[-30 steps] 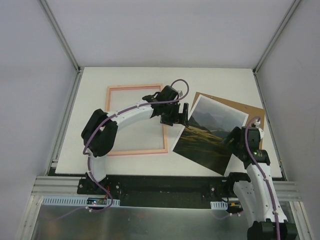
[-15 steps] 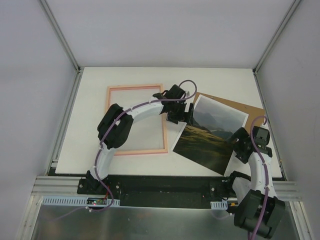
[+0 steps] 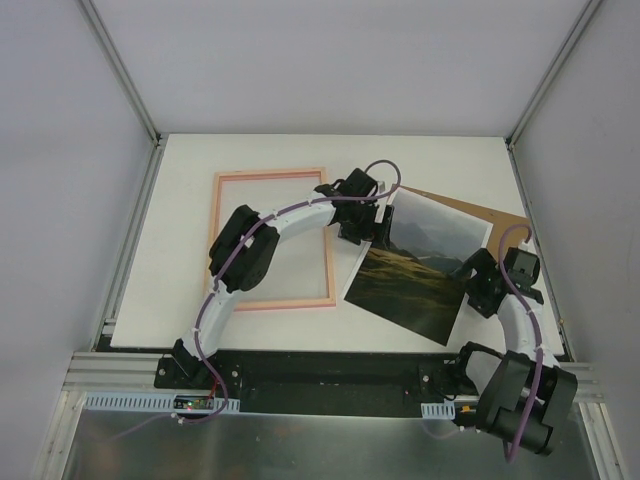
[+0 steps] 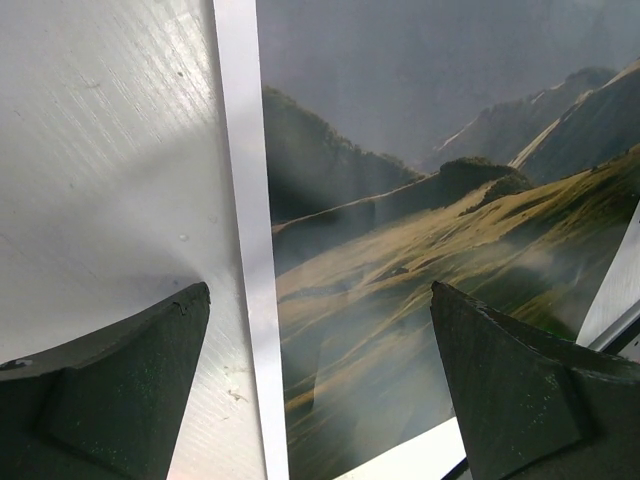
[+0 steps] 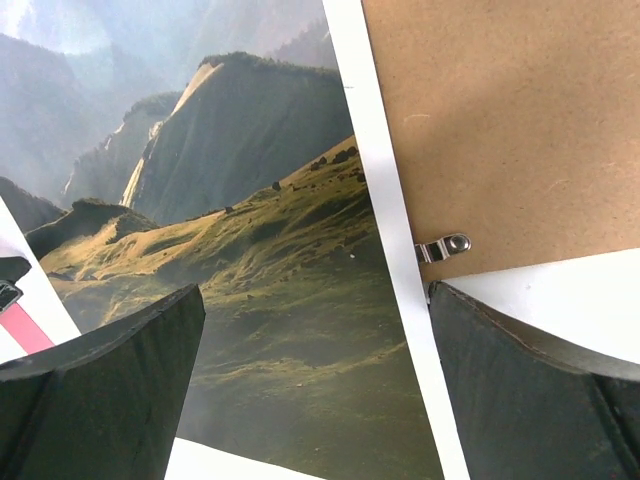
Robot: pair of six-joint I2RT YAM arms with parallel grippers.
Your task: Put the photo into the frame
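The photo (image 3: 420, 265) lies face up and tilted on the table, right of centre, partly over the brown backing board (image 3: 500, 218). It also fills the left wrist view (image 4: 420, 250) and the right wrist view (image 5: 250, 250). The pink frame (image 3: 327, 240) lies flat to its left. My left gripper (image 3: 374, 225) is open and empty, low over the photo's left white border, one finger over the table, the other over the print. My right gripper (image 3: 476, 280) is open and empty, low over the photo's right edge.
The backing board (image 5: 500, 120) carries a small metal clip (image 5: 445, 246) at its edge. White table surface (image 4: 100, 150) lies left of the photo. Metal rails border the table's sides; a black strip runs along its front edge.
The left gripper moved right from the frame's right edge to the photo's left border. The right arm turned and lowered its gripper slightly at the photo's right edge. Photo and frame stayed put.
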